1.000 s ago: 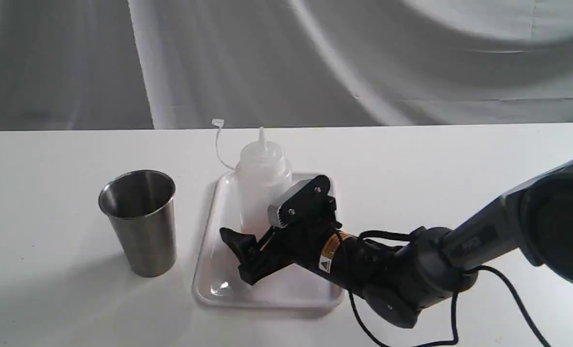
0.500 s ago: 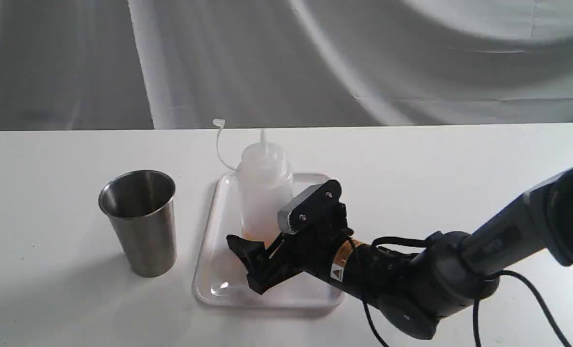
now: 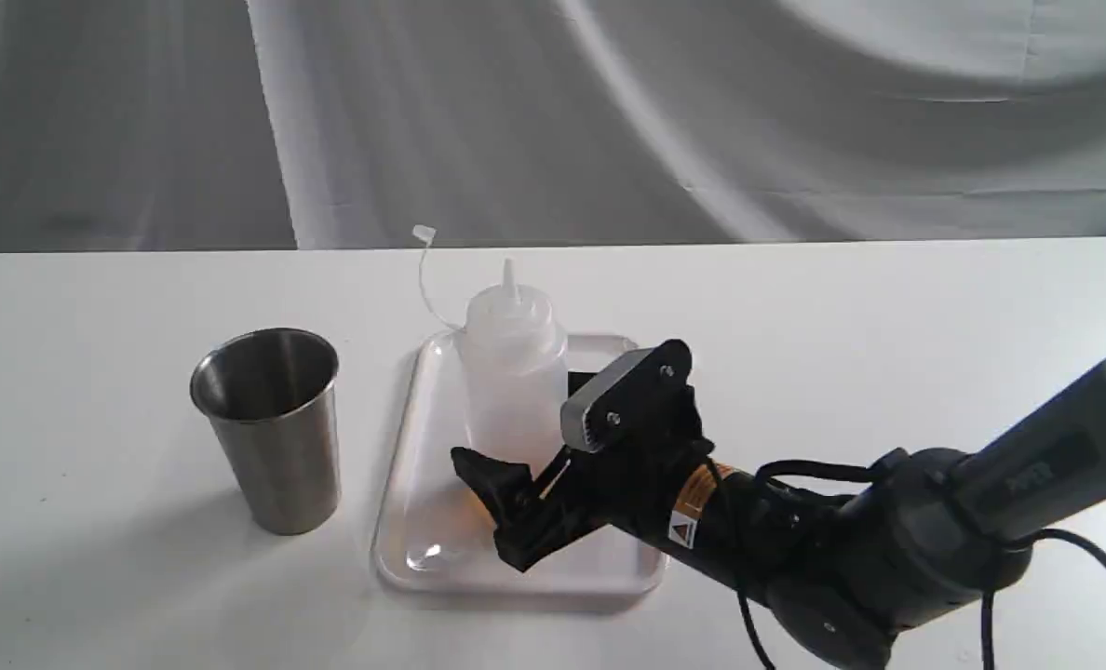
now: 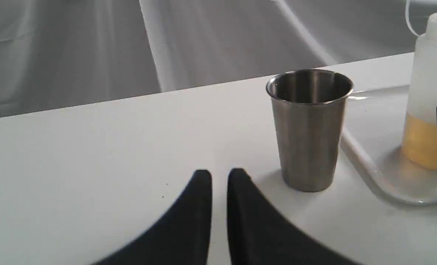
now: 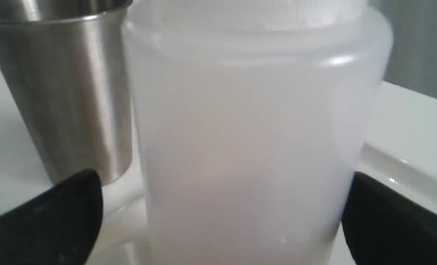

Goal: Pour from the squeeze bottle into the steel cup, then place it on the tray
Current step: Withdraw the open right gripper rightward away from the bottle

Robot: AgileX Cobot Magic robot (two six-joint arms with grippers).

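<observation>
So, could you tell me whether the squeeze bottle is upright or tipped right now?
Upright: the squeeze bottle stands on the tray, nozzle pointing up, its yellowish liquid lying level at the bottom.

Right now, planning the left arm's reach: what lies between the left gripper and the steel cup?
Nothing but bare white table lies between the left gripper and the steel cup, shown in the left wrist view.

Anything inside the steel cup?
The steel cup shows only its dark upper inner wall, no liquid. Its bottom is hidden by the near wall in every view, so contents cannot be told.
</observation>
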